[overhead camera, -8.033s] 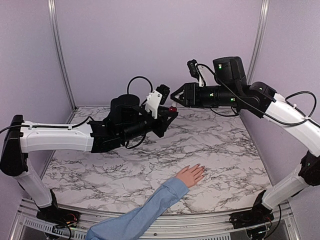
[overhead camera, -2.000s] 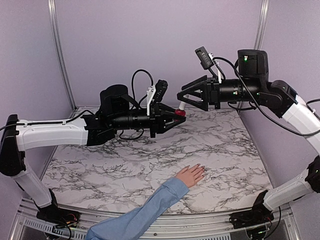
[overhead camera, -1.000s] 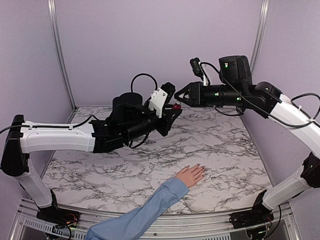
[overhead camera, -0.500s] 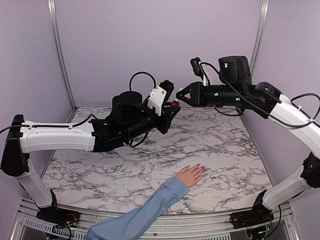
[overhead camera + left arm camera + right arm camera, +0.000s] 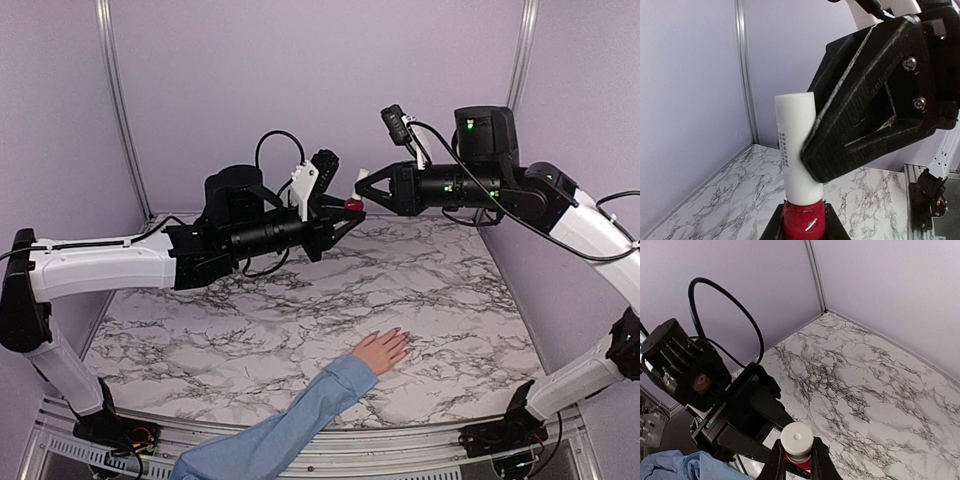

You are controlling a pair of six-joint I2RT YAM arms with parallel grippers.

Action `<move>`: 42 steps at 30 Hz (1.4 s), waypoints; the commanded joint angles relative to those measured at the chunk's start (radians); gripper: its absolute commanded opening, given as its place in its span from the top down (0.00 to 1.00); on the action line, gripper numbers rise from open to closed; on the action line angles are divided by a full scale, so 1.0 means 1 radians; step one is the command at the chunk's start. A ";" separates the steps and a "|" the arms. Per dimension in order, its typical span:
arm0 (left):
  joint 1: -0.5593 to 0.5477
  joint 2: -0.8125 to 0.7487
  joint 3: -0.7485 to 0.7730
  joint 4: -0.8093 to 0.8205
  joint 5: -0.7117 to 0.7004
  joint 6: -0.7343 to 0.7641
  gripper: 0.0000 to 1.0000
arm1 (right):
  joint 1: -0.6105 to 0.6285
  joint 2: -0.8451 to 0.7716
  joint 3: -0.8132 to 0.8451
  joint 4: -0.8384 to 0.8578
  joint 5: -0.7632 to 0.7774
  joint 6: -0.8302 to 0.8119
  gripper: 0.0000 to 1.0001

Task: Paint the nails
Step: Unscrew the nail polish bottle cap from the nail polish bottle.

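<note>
Left gripper jaws pinch the red polish bottle, right gripper jaws clamp the white cap atop it; well below the bottle, the nails rest on the bench

The light in here is soft and even, falling from overhead, so the lilac walls look flat and bright with no hot spots. Under the arms the marble table carries only faint, fuzzy shadows. Small green lamps glow on the right arm. From above, the wide lens bows the metal posts outward, and the nails are too small to resolve. Up close in the left wrist view, the white cap is crisp, a tiny glint sits on the red bottle, and the background goes soft. In the right wrist view the blue sleeve in the corner is blurred.
</note>
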 commanded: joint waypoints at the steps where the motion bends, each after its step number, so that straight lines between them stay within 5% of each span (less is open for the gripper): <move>1: -0.031 -0.031 0.020 0.061 0.364 -0.011 1.00 | 0.020 0.006 0.037 0.032 -0.259 -0.116 1.00; 8: -0.028 -0.036 0.051 0.063 0.485 -0.073 1.00 | 0.018 -0.052 0.007 0.055 -0.347 -0.199 1.00; 12: -0.028 -0.052 0.027 0.064 0.414 -0.057 1.00 | 0.012 -0.059 0.006 0.050 -0.335 -0.196 1.00; 18: -0.025 -0.063 -0.005 0.064 0.334 -0.024 1.00 | 0.006 -0.052 0.024 0.019 -0.268 -0.159 0.68; 23: -0.023 -0.066 -0.026 0.055 0.316 -0.016 1.00 | 0.000 -0.043 0.068 -0.049 -0.254 -0.151 0.54; 42: -0.014 -0.047 -0.052 0.043 0.301 -0.016 1.00 | 0.001 0.004 0.149 -0.204 -0.243 -0.162 0.59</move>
